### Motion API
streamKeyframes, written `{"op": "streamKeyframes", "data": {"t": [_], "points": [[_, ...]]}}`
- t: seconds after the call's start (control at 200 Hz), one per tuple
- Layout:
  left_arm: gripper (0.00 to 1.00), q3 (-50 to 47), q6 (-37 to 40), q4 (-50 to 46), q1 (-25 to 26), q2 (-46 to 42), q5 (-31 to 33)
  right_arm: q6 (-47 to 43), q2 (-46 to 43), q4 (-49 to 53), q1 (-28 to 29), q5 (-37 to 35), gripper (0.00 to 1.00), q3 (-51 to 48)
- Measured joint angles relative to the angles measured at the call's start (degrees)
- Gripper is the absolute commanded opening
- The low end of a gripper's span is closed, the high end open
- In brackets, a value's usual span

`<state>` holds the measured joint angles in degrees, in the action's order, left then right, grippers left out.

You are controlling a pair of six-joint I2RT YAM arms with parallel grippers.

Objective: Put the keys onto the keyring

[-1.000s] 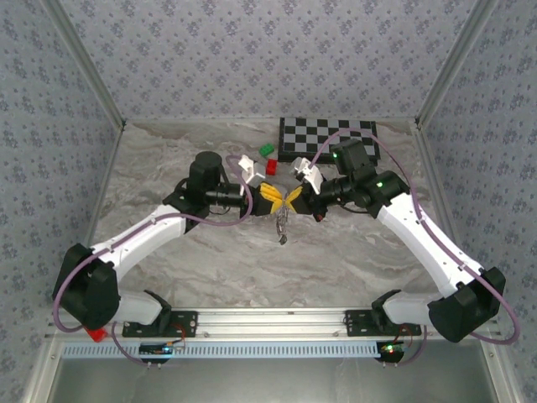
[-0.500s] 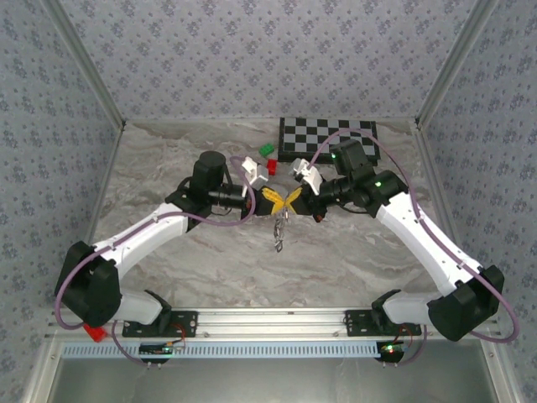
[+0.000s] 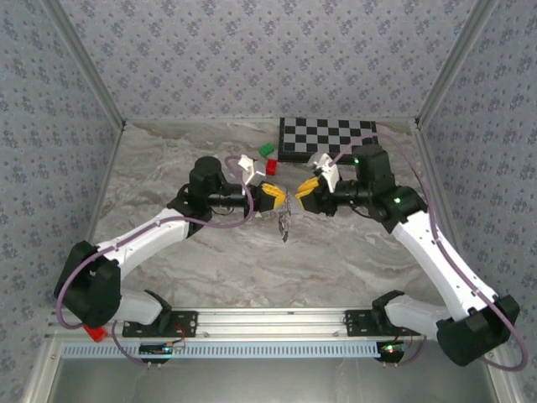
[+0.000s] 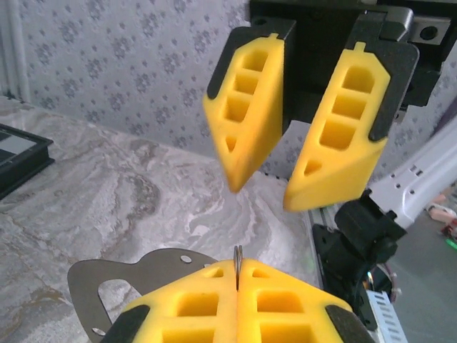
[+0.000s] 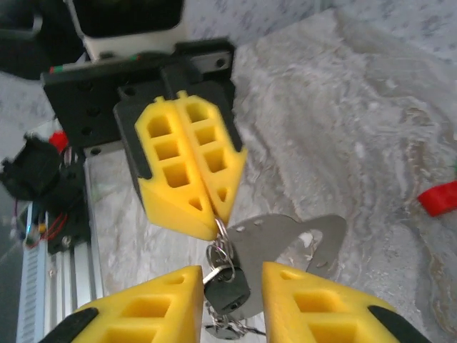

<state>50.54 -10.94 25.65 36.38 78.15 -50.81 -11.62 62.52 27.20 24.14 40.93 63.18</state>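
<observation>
Keyring (image 5: 218, 232) pinched in fully closed left gripper (image 5: 214, 213) tips; keys (image 5: 227, 289) hang just beneath, in front of partly open right gripper (image 5: 232, 277) fingers, ungripped.

Pads (image 5: 178, 164): yellow plastic, matt, moulded with hollow cells.
Keyring (image 5: 221, 241): thin bright metal wire.
Key (image 5: 227, 287): black plastic head, slight sheen.
Plate (image 5: 285, 232): grey sheet metal, dull, drilled.
Table (image 5: 343, 121): marble-patterned, smooth.
Arms (image 3: 151, 233): white, glossy.
</observation>
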Motion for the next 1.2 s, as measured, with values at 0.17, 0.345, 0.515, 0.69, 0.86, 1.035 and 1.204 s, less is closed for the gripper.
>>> {"op": "streamKeyframes", "data": {"t": [0.17, 0.345, 0.515, 0.69, 0.86, 1.035, 1.204], "points": [[0.00, -1.92, -6.60, 10.05, 0.00, -0.04, 4.33, 6.80, -6.21, -11.65, -0.87, -0.31, 0.37, -8.13], [0.00, -2.43, -11.56, 17.81, 0.17, -0.15, 9.11, 10.80, -8.87, -20.48, 0.22, -3.04, 0.45, -13.77], [0.00, -3.41, -14.27, 23.67, 0.87, -1.55, 13.25, 11.19, -8.85, -26.01, 3.04, -6.67, 0.45, -15.04], [0.00, -3.82, -15.72, 27.36, 1.49, -1.73, 15.17, 10.67, -8.33, -29.46, 4.68, -9.07, 0.44, -14.97], [0.00, -3.89, -16.15, 28.02, 1.66, -1.73, 15.56, 9.84, -6.19, -30.29, 5.51, -9.94, 0.44, -14.16], [0.00, -3.89, -16.15, 28.11, 1.68, -1.73, 15.54, 8.59, -4.98, -30.58, 7.13, -10.32, 0.44, -12.85], [0.00, -3.91, -16.15, 28.11, 1.68, -1.79, 15.52, 7.52, -3.65, -30.93, 7.89, -10.95, 0.27, -11.80]]}}
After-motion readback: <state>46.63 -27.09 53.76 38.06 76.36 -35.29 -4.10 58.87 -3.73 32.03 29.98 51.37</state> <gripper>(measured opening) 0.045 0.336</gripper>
